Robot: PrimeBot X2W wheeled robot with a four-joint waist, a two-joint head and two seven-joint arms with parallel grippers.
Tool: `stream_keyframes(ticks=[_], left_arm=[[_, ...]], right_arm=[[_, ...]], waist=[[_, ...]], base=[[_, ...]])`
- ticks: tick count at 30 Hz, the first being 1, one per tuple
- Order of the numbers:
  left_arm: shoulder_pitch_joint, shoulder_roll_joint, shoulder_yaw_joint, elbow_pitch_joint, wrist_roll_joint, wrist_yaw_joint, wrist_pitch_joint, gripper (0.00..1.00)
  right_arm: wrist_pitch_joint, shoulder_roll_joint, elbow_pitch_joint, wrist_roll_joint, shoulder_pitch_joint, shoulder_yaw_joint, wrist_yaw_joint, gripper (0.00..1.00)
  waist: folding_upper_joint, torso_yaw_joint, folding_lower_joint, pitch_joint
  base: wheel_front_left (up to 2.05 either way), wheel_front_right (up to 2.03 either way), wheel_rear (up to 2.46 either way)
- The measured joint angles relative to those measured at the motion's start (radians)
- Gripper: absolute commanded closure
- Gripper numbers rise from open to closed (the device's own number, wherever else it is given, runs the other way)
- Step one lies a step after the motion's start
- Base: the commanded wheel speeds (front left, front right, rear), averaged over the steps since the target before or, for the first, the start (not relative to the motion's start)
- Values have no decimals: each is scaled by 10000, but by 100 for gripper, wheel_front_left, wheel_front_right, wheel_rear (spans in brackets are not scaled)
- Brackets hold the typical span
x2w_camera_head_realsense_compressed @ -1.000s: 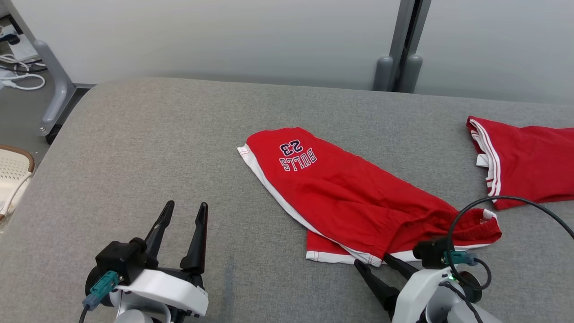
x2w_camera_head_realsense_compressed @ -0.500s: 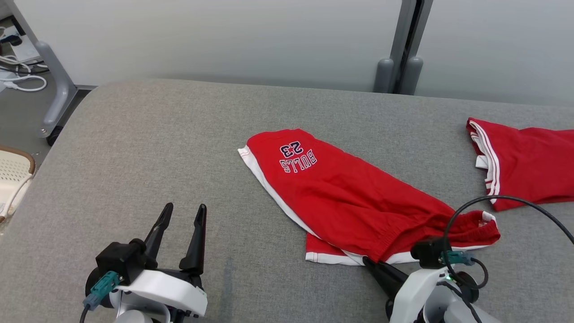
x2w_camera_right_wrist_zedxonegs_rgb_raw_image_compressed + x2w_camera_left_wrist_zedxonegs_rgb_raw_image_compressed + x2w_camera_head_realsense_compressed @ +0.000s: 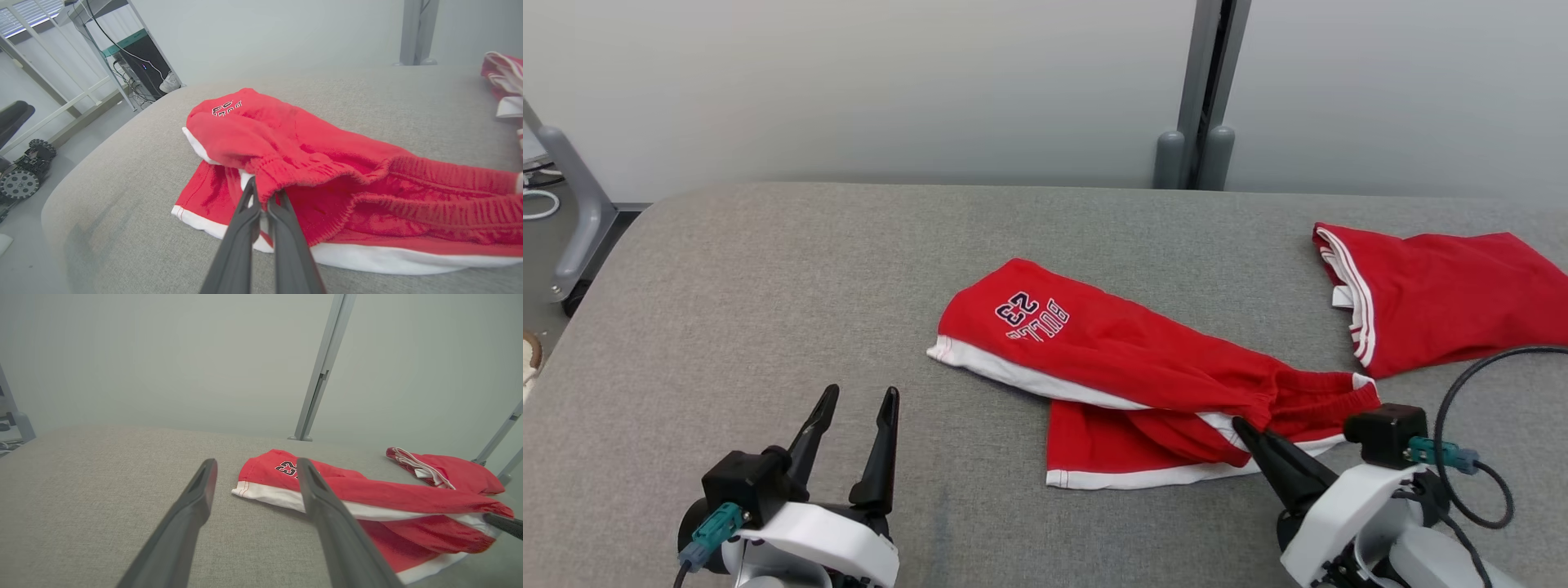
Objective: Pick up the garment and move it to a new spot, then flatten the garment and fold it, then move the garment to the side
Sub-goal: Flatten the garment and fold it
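On the grey fabric-covered worktop (image 3: 768,286), right of centre, the garment (image 3: 1143,367) lay crumpled: red shorts, white trim, dark "BULLS 23" print. Print end pointed toward the far left, elastic waistband toward the near right. One leg was folded over the other, whose white hem ran along the near edge. Right gripper (image 3: 1243,425): fingers pressed together, pinching a gathered fold of the waistband at the garment's near-right edge; cloth bunched up at the pinch. Left gripper (image 3: 860,396): fingers spread, empty, over bare worktop at the near left, well apart from the garment. A second red item (image 3: 1437,302) with white stripes lay at the far right, close to the waistband end; whether the two touched could not be made out.
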Motion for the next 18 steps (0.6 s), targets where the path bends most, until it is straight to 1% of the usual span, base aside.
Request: stream_keyframes(ticks=[1, 2, 5, 8, 9, 12, 14, 18], left_arm=[[5, 13, -6, -6, -6, 2, 36, 0], [15, 48, -21, -2, -63, 2, 96, 0], [30, 98, -61, 46, -117, 0, 290, 0], [46, 151, -98, 77, -184, 2, 439, 0], [46, 151, -98, 77, -184, 2, 439, 0], [54, 201, -125, 130, -251, -12, 596, 0], [55, 249, -138, 178, -263, -19, 738, 0], [52, 288, -190, 224, -339, -73, 890, 0]], right_arm=[[2, -163, -194, 92, 63, -50, 0, 100], [96, -485, -752, 435, 290, -71, -2, 100], [360, -966, -1672, 988, 656, -58, -2, 100], [742, -1605, -2337, 1488, 958, -98, 0, 100], [742, -1605, -2337, 1488, 958, -98, 0, 100], [1104, -2173, -2859, 1496, 1124, 115, -2, 100], [1304, -2357, -3200, 1553, 1216, 368, -2, 100], [1724, -2955, -3471, 1438, 1266, 842, -2, 100]], waist=[[0, -58, 0, -26], [0, -168, 0, -57], [0, -310, 0, -56], [0, -462, 0, -15], [0, -462, 0, -15], [1, -616, 0, 41], [0, -719, 0, 69], [1, -894, 0, 122]], base=[[0, 0, 0], [0, 0, 0], [0, 0, 0], [0, 0, 0], [0, 0, 0], [0, 0, 0], [0, 0, 0], [0, 0, 0]])
